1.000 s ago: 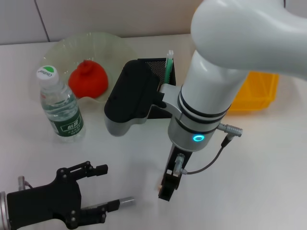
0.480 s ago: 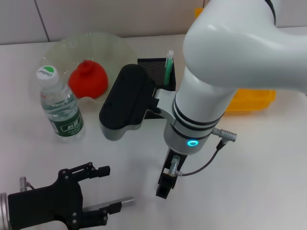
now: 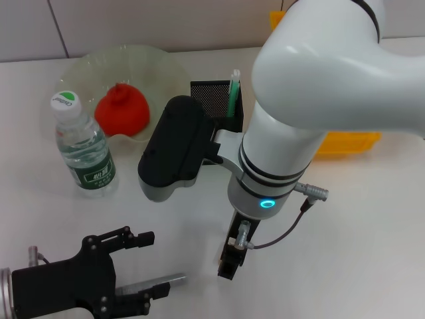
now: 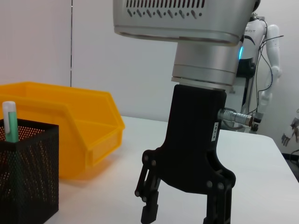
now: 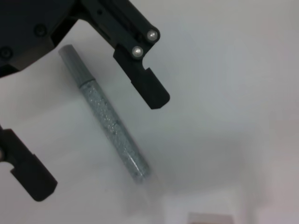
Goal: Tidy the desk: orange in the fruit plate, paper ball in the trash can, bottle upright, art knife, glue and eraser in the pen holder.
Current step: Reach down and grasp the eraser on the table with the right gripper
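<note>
The orange [image 3: 121, 109] lies in the fruit plate [image 3: 156, 61]. Beside them the bottle [image 3: 83, 149] stands upright. A green-and-white tool [image 3: 234, 93] sticks out of the pen holder [image 3: 214, 100], which also shows as the pen holder [image 4: 25, 177] in the left wrist view. A slim silver glittery stick [image 5: 110, 126], glue by its look, lies on the table between the fingers of my open left gripper [image 3: 151, 262]. My right gripper [image 3: 228, 266] points down near the table, its jaws apart and empty, seen as the right gripper [image 4: 183, 215] from the left wrist. The paper ball is out of view.
The yellow trash can [image 3: 348, 141] sits behind my right arm, at the right of the pen holder. A tan corner [image 5: 208, 217], perhaps the eraser, shows at the edge of the right wrist view. My right arm's white links hang over the desk's middle.
My right arm's upper links swung left while its gripper stayed over almost the same spot. The left gripper crept slightly forward around the stick.
</note>
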Available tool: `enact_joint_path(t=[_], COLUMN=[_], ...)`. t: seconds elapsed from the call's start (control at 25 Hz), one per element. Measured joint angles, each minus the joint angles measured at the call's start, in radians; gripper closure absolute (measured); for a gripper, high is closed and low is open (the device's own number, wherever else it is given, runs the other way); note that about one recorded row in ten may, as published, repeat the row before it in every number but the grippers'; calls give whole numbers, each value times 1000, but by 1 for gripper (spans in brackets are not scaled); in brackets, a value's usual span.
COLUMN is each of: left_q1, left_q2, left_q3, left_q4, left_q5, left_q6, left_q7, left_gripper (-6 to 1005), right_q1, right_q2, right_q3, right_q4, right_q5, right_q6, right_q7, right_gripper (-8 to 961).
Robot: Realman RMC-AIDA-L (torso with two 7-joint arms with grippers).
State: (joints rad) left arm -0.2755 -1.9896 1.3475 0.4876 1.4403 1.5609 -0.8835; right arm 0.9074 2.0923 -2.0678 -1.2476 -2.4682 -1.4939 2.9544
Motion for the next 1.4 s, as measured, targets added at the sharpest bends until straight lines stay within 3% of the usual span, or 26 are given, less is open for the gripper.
enact_joint_path(t=[1.12, 1.4], left_q1=[-1, 3], left_q2=[-3, -3], left_q3=[-5, -8], left_q4=[2, 2], left_q5=[9, 9], left_q6=[8, 15], left_q7=[0, 3], left_gripper=[192, 192], right_q1=[-12, -43], right_q2=[0, 0], right_q3=[-18, 15], right_q4=[-1, -28], right_q5=[0, -2], right_q6=[23, 24], right_q7=[0, 0], right_gripper=[166, 167])
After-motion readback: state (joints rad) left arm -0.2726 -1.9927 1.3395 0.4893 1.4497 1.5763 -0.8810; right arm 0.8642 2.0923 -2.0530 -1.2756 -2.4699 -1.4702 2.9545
